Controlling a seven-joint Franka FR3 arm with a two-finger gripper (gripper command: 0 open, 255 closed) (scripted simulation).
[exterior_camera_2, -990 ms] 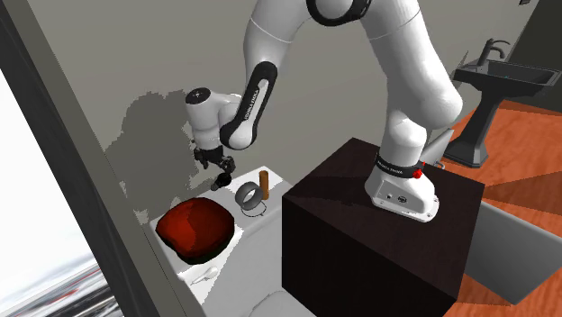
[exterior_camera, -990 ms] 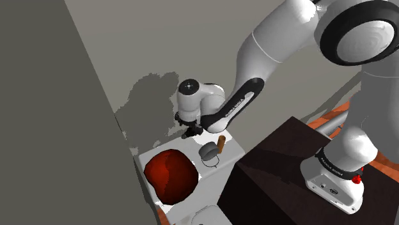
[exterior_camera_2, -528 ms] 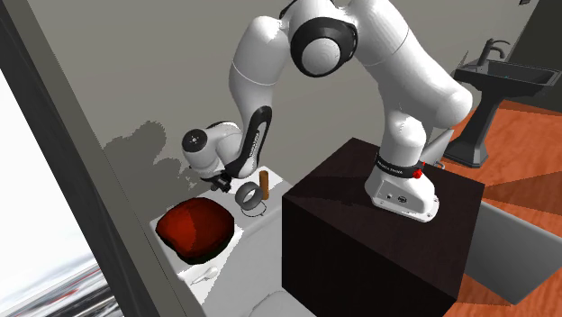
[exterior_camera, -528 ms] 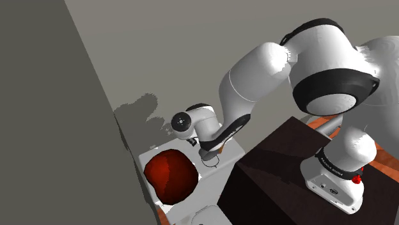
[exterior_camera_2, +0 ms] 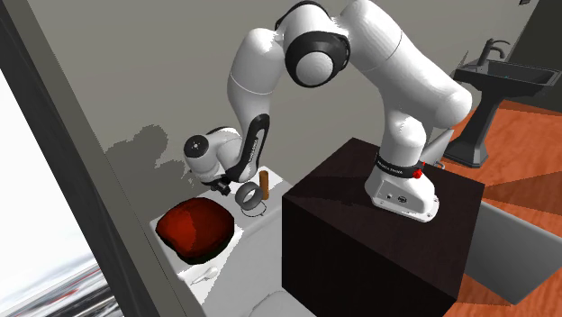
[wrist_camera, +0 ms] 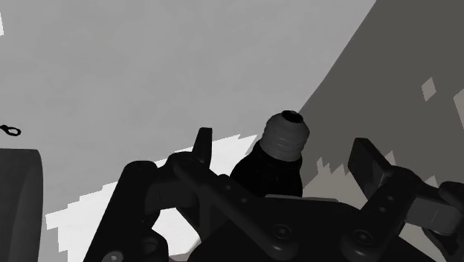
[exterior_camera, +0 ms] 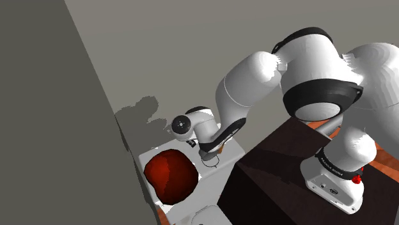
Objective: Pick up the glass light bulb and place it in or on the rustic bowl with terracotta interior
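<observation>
Between the claw's [wrist_camera: 283,149] two black fingers [wrist_camera: 202,141], which stand spread apart, sits the light bulb [wrist_camera: 287,132]. It has a dark body and a grey threaded base that points away from the hand, and a gap shows on each side of it, so the fingers flank the bulb without clasping it. A white patch of the desk [exterior_camera: 233,151] shows just behind the bulb, with a plain grey wall [exterior_camera: 192,51] rising beyond. From the second exterior view, the hand hangs low over the far part of the desk, close to that wall. Just beside it, toward that view's right, stands a short grey cup [exterior_camera_2: 243,198], with an upright brown cylinder [exterior_camera_2: 264,185] next to it. The bowl [exterior_camera: 169,177], dark red and lumpy, rests on the desk nearer the camera, toward the shoulder view's lower left of the hand and apart from the bulb. The white arm [exterior_camera: 256,83] arches up and back from the hand to its base on the dark, box-shaped stand [exterior_camera_2: 360,234], which sits against the desk. Farther off, at the second exterior view's upper right, a black washbasin [exterior_camera_2: 504,76] stands on an orange-brown floor [exterior_camera_2: 518,135].
</observation>
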